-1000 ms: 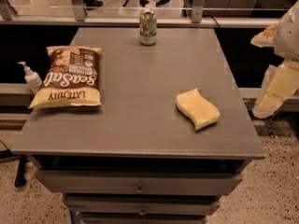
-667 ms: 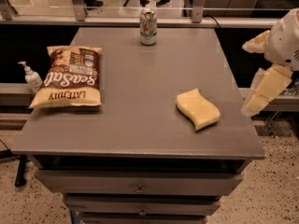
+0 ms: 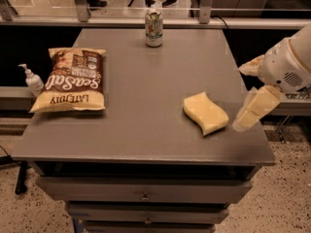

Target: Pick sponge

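The sponge [image 3: 205, 112] is a pale yellow foam pad with wavy edges, lying flat on the right part of the grey table [image 3: 146, 81]. My gripper [image 3: 241, 97] comes in from the right, just beyond the sponge's right edge and above the table's right rim. Its two pale yellow fingers [image 3: 253, 109] stand wide apart, open and empty. It is not touching the sponge.
A brown and yellow chip bag [image 3: 73, 80] lies on the table's left side. A drink can [image 3: 154, 27] stands at the far middle edge. A soap dispenser bottle [image 3: 33, 80] stands on a ledge left of the table. Drawers sit below the tabletop.
My gripper has moved left and a little down, from off the table's right side to close beside the sponge. The sponge, bag and can have not moved.
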Controlling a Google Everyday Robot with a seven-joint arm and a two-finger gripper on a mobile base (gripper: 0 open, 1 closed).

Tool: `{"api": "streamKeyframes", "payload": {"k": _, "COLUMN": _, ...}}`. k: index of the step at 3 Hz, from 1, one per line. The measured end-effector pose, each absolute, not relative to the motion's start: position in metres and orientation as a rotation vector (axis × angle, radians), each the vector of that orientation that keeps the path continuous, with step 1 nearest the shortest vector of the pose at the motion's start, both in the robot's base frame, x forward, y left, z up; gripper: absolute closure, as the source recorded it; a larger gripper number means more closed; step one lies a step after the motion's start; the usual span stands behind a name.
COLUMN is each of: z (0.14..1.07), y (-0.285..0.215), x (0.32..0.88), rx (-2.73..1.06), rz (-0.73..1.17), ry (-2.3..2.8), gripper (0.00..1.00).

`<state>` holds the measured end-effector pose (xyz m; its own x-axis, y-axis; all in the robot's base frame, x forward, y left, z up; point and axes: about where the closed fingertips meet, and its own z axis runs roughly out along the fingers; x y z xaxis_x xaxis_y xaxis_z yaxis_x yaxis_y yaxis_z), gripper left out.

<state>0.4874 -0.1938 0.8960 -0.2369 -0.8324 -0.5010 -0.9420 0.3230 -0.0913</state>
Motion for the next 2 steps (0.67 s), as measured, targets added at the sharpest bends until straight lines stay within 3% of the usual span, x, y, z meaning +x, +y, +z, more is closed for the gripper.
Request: {"api": "streamKeyframes", "payload": {"k": 2, "z": 0.862, "y": -0.167, "x": 0.472, "rx": -1.519, "rz": 0.482, "ry": 2.126, "gripper": 0.0}}
